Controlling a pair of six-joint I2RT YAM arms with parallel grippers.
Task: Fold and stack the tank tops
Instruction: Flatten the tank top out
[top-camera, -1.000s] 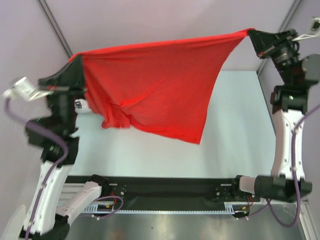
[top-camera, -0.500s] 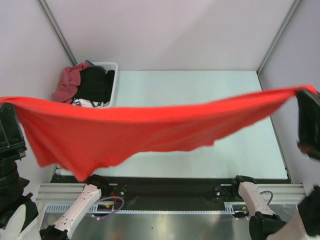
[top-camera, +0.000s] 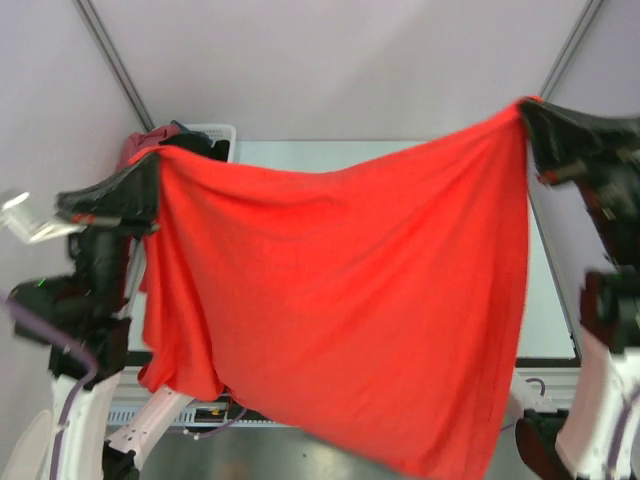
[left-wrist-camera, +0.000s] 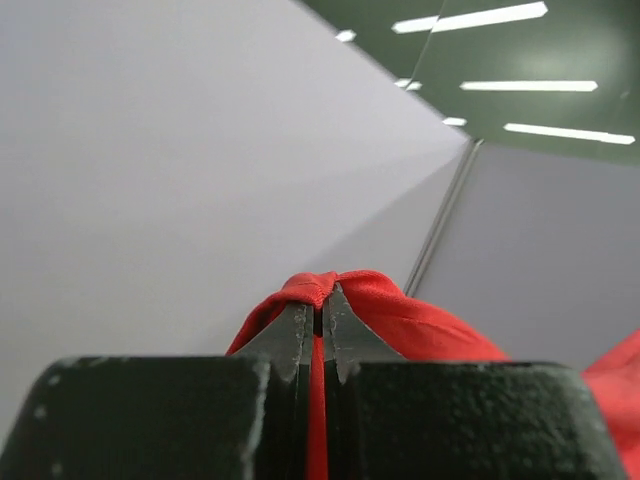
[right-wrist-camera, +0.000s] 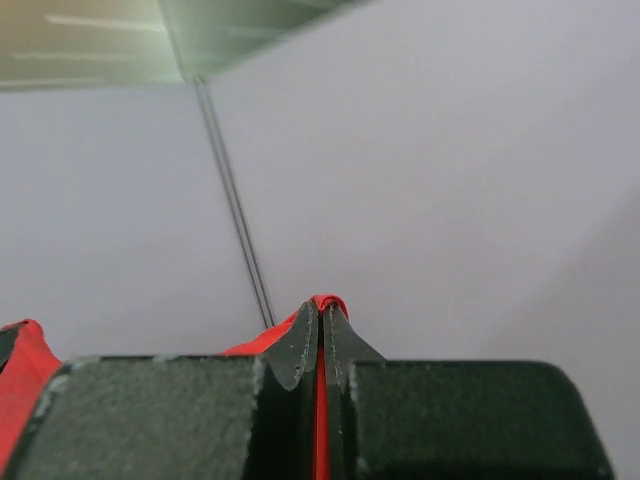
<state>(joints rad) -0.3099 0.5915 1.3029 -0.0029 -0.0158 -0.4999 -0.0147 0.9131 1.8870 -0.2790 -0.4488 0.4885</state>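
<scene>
The left gripper (left-wrist-camera: 320, 308) and right gripper (right-wrist-camera: 321, 318) each pinch an upper corner of the red top (top-camera: 340, 300), which hangs spread in the air over the table (top-camera: 300, 152). Keep it taut and lower it evenly. The lower-left hem seems bunched.

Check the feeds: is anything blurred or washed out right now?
Top external: motion blur smears the right arm and right pincer; the red tank top reads clearly. Left wrist: left pincer sharp enough, ceiling lights bright, no glare. Right wrist: near pincer body soft, pinched cloth clear.
</scene>
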